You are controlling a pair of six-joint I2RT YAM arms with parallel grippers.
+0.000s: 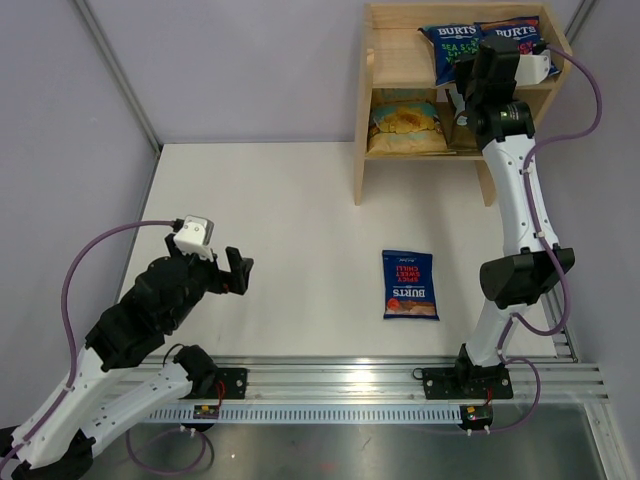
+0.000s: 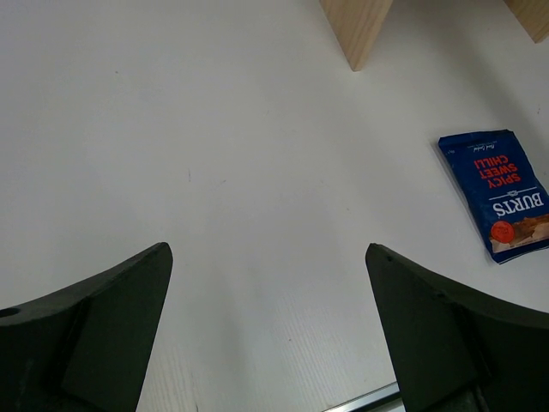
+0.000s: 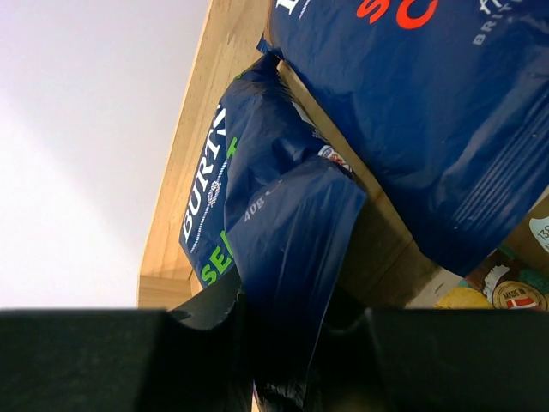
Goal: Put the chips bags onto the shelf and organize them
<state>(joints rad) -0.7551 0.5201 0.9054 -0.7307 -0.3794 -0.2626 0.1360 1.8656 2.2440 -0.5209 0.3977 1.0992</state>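
Observation:
The wooden shelf (image 1: 392,58) stands at the back right. My right gripper (image 1: 468,72) is at its upper tier, shut on the lower edge of a dark blue BURTS bag with a green label (image 1: 448,48); in the right wrist view the gripper (image 3: 287,343) pinches that bag (image 3: 274,223). A second blue bag with a red label (image 1: 512,33) leans beside it, also in the right wrist view (image 3: 429,112). Two tan bags (image 1: 405,125) sit on the lower tier, one mostly hidden by the arm. A third blue bag (image 1: 409,284) lies flat on the table (image 2: 506,193). My left gripper (image 1: 238,272) is open and empty (image 2: 268,249).
The shelf's left side panel reaches the table (image 1: 360,185) and its foot shows in the left wrist view (image 2: 356,26). A metal rail (image 1: 400,385) runs along the near table edge. Grey walls close the left and back sides.

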